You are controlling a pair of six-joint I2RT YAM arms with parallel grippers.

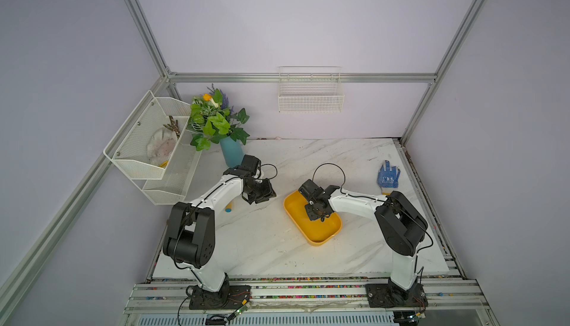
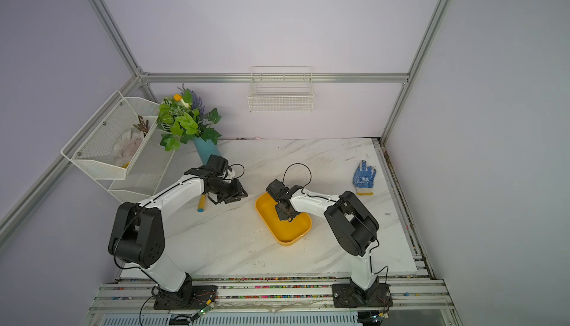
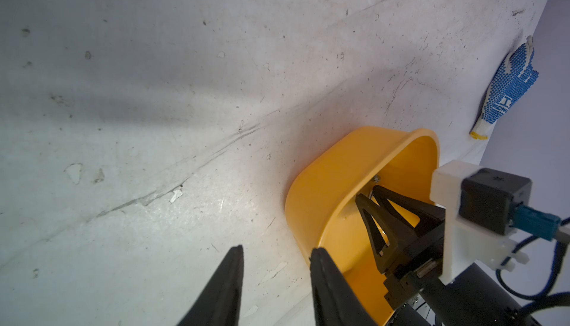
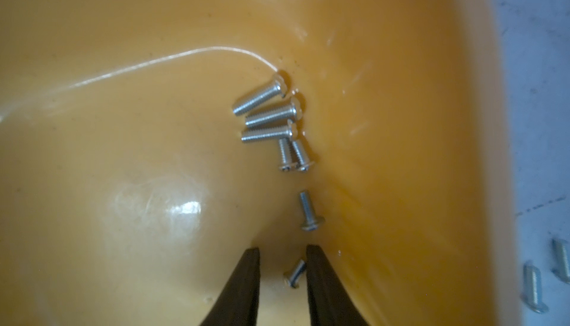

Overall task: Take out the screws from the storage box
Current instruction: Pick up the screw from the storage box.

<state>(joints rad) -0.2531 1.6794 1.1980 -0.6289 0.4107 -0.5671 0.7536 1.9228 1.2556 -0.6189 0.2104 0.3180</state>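
Seven screws lie in your storage box; one sits between the narrowly parted jaws of your right gripper. Your left gripper, nine o'clock of box: jaws apart, empty.

You're looking into the storage box — yellow floor curving up into its wall. Five screws lie bunched at the bend, touching. A sixth screw sits apart, nearer the right gripper. Its fingers stand parted around a seventh screw, just beside one finger. Two outer screws lie on the table.
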